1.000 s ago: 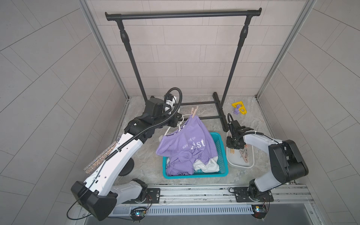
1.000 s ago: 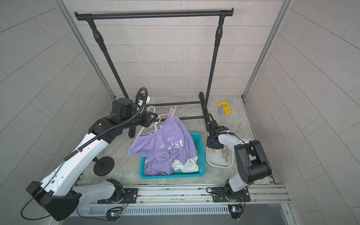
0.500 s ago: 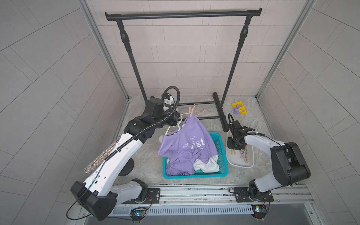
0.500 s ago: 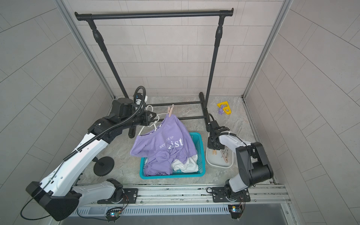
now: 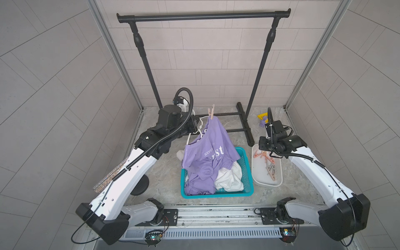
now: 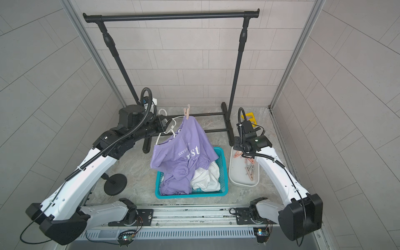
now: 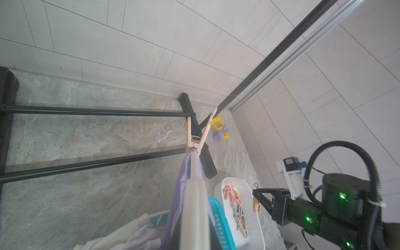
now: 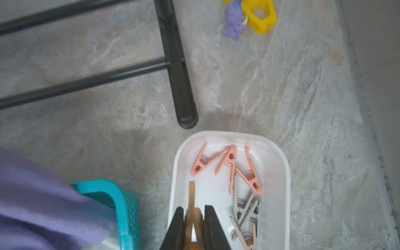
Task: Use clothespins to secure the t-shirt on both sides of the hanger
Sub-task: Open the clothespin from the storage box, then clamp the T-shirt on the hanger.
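Note:
A purple t-shirt [image 5: 213, 151] [image 6: 186, 151] hangs on a white hanger [image 5: 200, 127], its lower part lying in the teal basket. My left gripper [image 5: 195, 124] [image 6: 164, 125] is shut on the hanger near its hook. In the left wrist view the hanger arm [image 7: 194, 205] runs straight out from it. One pink clothespin [image 5: 211, 112] [image 7: 198, 138] clamps the shirt at the hanger's far end. My right gripper [image 8: 192, 211] [image 5: 263, 149] is shut on a tan clothespin [image 8: 192, 199] just above the white tray [image 8: 283, 173]. In the tray lie several more clothespins [image 8: 231, 164].
The teal basket [image 5: 246, 173] also holds white cloth. The black rack's foot [image 8: 179, 75] ends just beyond the tray. The rack's posts and top bar [image 5: 203, 16] stand behind. Small yellow and purple toys [image 8: 259, 19] lie near the back right corner. A black round base [image 6: 114, 184] sits under my left arm.
My right arm has drawn back, its elbow swinging towards the front. Its gripper has risen off the tray holding the tan clothespin. The hanger and shirt have moved slightly up.

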`<action>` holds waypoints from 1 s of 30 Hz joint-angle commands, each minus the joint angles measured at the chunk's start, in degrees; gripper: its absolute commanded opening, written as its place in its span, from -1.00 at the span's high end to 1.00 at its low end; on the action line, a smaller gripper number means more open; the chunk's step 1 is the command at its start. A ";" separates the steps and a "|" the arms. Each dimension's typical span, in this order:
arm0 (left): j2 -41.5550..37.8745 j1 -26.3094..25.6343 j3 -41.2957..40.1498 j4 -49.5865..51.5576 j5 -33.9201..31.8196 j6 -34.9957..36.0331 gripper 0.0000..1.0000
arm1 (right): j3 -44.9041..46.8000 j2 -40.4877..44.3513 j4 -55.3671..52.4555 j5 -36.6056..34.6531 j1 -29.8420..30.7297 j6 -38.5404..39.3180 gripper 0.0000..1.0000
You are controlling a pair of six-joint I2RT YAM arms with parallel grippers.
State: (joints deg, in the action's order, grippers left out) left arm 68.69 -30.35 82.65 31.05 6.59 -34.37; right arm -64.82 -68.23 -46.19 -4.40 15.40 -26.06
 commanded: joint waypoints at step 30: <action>0.34 -2.00 3.66 12.87 -35.00 -20.74 1.00 | -13.66 -0.91 30.46 -18.47 41.85 5.18 1.00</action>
State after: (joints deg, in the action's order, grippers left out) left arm 69.04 -32.18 84.12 41.76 -22.92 -51.57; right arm -79.40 -69.19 -23.14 -20.40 55.33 -22.41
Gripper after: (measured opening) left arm 0.113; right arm 0.159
